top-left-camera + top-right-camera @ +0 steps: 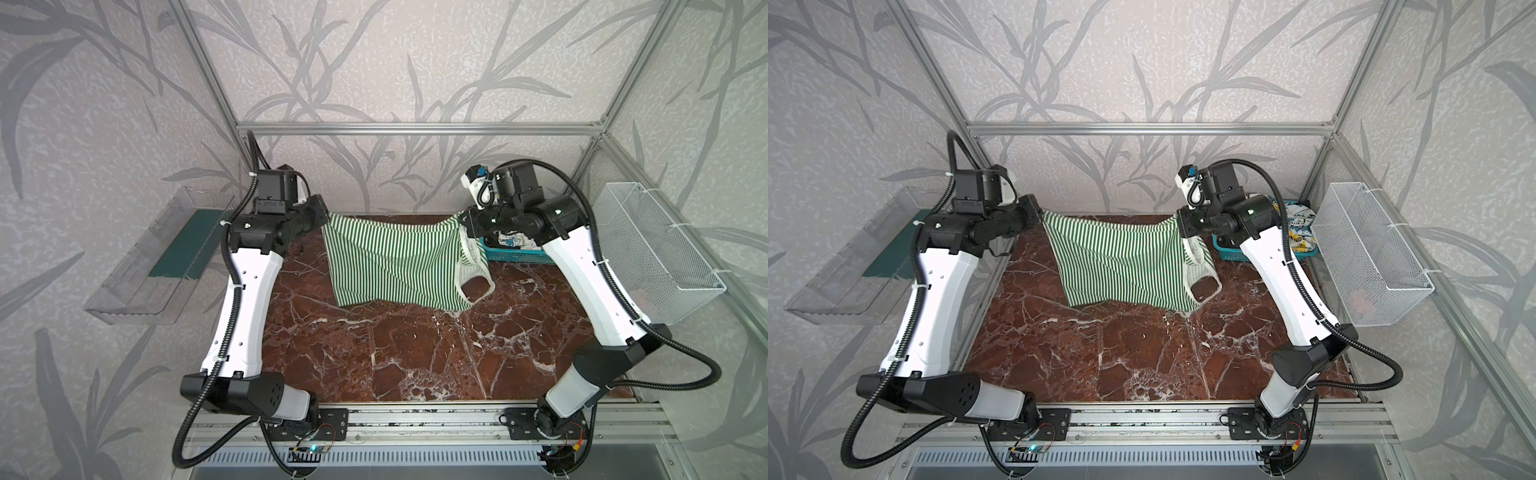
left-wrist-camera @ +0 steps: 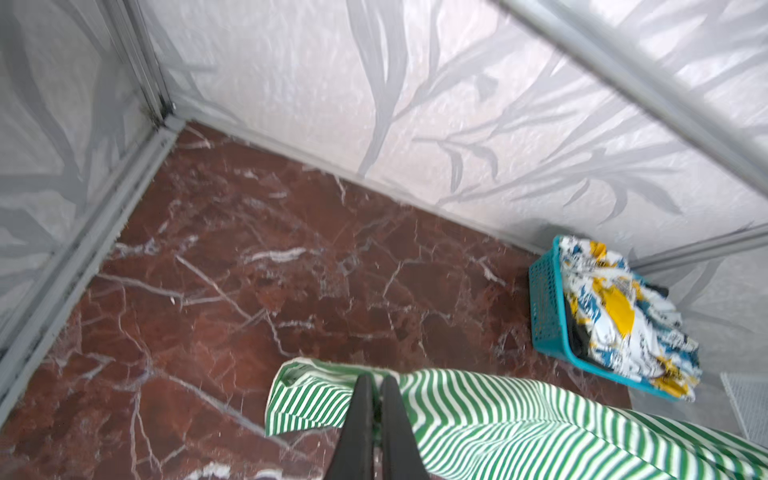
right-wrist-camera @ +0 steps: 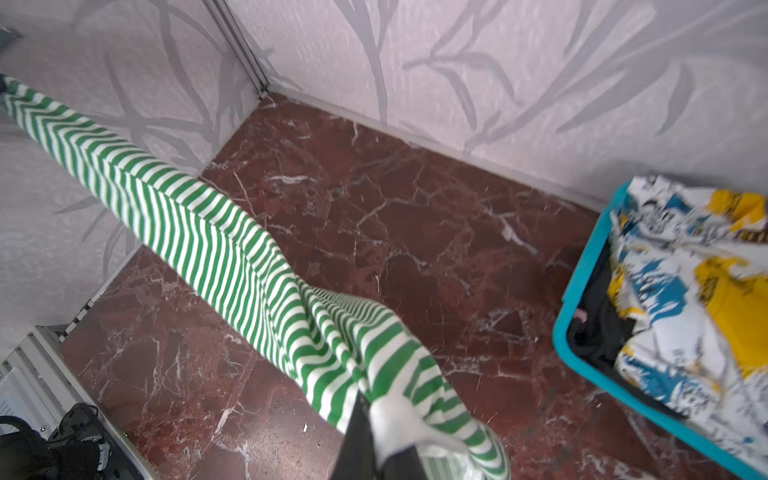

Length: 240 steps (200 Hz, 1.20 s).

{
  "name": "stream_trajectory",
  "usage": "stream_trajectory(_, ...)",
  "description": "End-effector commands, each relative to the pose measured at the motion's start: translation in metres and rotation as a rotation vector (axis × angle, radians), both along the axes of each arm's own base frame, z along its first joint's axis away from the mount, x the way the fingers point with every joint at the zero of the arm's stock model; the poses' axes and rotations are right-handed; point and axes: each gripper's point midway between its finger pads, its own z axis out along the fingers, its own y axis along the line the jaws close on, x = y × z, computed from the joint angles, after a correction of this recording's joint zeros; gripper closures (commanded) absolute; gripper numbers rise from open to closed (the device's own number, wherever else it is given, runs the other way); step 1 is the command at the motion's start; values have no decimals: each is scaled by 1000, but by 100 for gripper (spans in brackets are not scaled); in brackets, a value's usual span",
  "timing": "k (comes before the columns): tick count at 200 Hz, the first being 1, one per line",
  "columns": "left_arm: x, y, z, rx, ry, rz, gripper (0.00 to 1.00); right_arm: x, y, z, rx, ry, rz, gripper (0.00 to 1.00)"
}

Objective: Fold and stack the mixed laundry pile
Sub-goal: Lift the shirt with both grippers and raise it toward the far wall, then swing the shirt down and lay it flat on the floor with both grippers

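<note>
A green-and-white striped garment (image 1: 395, 262) (image 1: 1121, 266) hangs stretched between my two grippers above the back of the marble table (image 1: 415, 353), its lower edge trailing on the surface. My left gripper (image 1: 326, 216) (image 2: 376, 378) is shut on its left top corner. Pinching the right top corner by a white-trimmed armhole, my right gripper (image 1: 463, 218) (image 3: 365, 399) is also shut. The rest of the laundry pile lies in the teal basket (image 2: 544, 307) (image 3: 582, 345) at the back right: a white garment with blue and yellow print (image 2: 623, 316) (image 3: 685, 291) over a black one (image 3: 598, 328).
A white wire mesh basket (image 1: 660, 249) (image 1: 1370, 253) hangs on the right wall, with something pinkish (image 1: 1360, 299) showing through its mesh. A clear plastic tray (image 1: 141, 266) holding a dark green sheet is mounted on the left. Frame posts stand at the back corners.
</note>
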Motion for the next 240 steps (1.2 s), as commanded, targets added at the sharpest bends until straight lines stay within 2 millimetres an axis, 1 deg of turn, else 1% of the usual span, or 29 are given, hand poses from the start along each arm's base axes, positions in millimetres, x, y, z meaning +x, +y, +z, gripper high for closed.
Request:
stream_trajectory(1,-17,17,39,58,-102,37,100,-19,-10,41,-32,-114,51,100)
stream_trajectory(9,-22,19,42,75,-116,34,100,-24,-11,43,-40,-123,59,100)
stream_trajectory(25,-36,19,34,103,-123,21,100,-32,-14,30,-59,-105,73,100)
stream_trajectory(37,-47,18,11,106,-91,11,100,-40,-14,5,-75,-62,85,100)
stream_trajectory(39,-50,18,7,106,-88,11,100,-42,-13,-6,-82,-44,90,100)
stream_trajectory(41,-53,18,2,105,-80,9,100,-43,-13,-9,-83,-40,91,100)
stream_trajectory(43,-56,18,3,104,-89,9,100,-45,-13,-12,-82,-38,92,100)
stream_trajectory(44,-56,18,-7,104,-67,8,100,-45,-13,-16,-84,-30,94,100)
stream_trajectory(45,-58,18,-5,103,-74,10,100,-47,-13,-25,-89,-15,95,100)
stream_trajectory(48,-62,19,-13,100,-62,15,100,-49,-12,-32,-92,-5,97,100)
stream_trajectory(52,-68,19,-28,93,-34,22,100,-53,-13,-49,-92,25,94,100)
stream_trajectory(60,-79,20,-59,72,19,38,100,-59,-12,-73,-85,71,90,100)
stream_trajectory(65,-85,19,-78,55,50,39,100,-65,-12,-96,-82,120,89,100)
stream_trajectory(66,-86,18,-84,52,60,39,100,-67,-11,-105,-80,143,89,100)
stream_trajectory(68,-89,18,-91,45,72,42,100,-69,-12,-109,-79,149,90,100)
stream_trajectory(82,-108,14,-151,-25,182,64,100,-89,-9,-163,-59,276,84,100)
stream_trajectory(97,-125,7,-204,-117,271,89,100,-115,-9,-227,-81,422,65,100)
stream_trajectory(102,-131,7,-221,-143,300,107,100,-120,-7,-237,-79,445,63,99)
stream_trajectory(111,-139,6,-245,-175,336,132,100,-133,-6,-265,-86,504,64,95)
stream_trajectory(118,-144,7,-259,-187,362,157,100,-141,-6,-282,-92,547,50,91)
stream_trajectory(122,-147,8,-266,-189,375,168,100,-143,-6,-288,-93,563,44,90)
stream_trajectory(128,-151,10,-274,-187,390,182,100,-147,-7,-296,-93,593,36,84)
stream_trajectory(141,-155,12,-282,-183,404,200,100,-153,-9,-308,-102,640,22,72)
stream_trajectory(158,-157,14,-284,-179,405,209,100,-154,-10,-307,-94,639,16,55)
stream_trajectory(173,-158,17,-283,-164,402,224,100,-152,-12,-299,-82,610,10,47)
stream_trajectory(187,-160,21,-281,-151,398,237,100,-149,-18,-293,-71,594,-19,44)
stream_trajectory(204,-163,23,-282,-146,398,250,100,-142,-37,-296,-79,586,-114,43)
stream_trajectory(229,-168,23,-285,-157,400,257,100,-138,-81,-318,-122,620,-304,43)
stream_trajectory(240,-170,21,-288,-168,405,253,100,-140,-92,-326,-125,648,-345,43)
